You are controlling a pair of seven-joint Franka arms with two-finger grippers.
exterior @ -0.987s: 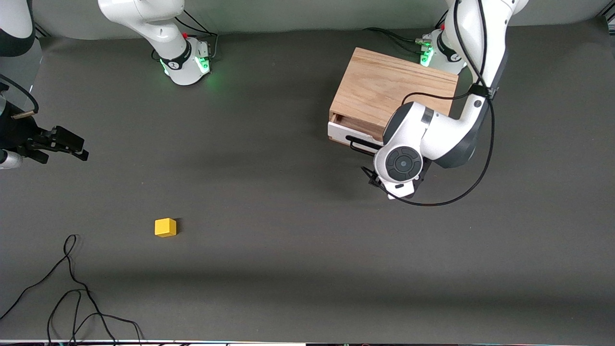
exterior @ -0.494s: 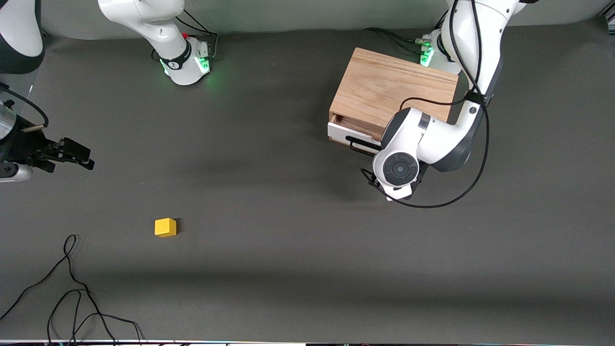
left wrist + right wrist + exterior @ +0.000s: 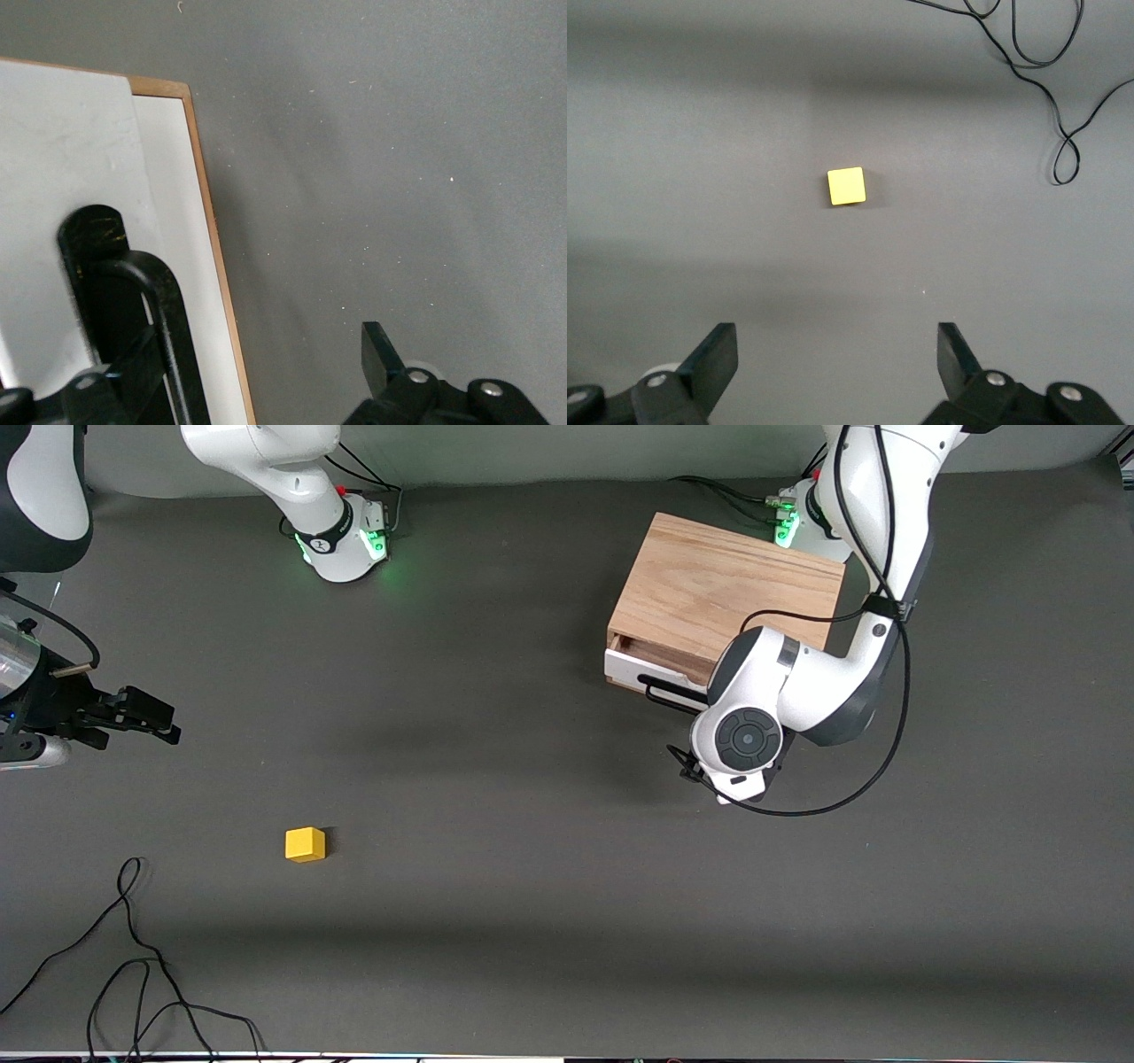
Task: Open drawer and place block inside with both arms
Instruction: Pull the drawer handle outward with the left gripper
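Observation:
The yellow block (image 3: 306,844) (image 3: 846,186) lies alone on the grey mat toward the right arm's end. My right gripper (image 3: 149,716) (image 3: 835,354) hangs open over bare mat, with nothing between its fingers and the block some way ahead of them. The wooden cabinet (image 3: 726,589) stands by the left arm's base, its drawer (image 3: 631,671) (image 3: 71,150) a small gap open. The left arm's wrist (image 3: 749,737) is in front of the drawer and hides its gripper in the front view. My left gripper (image 3: 266,359) is open, one finger beside the black handle (image 3: 666,688) (image 3: 133,283).
A loose black cable (image 3: 133,957) (image 3: 1045,53) coils on the mat near the front camera's edge at the right arm's end. The arm bases (image 3: 341,545) (image 3: 797,522) stand along the top edge. The left arm's own cable (image 3: 850,784) loops below its wrist.
The right gripper has moved over the mat toward the block. The left wrist has shifted slightly in front of the drawer. The drawer's gap and the block look unchanged.

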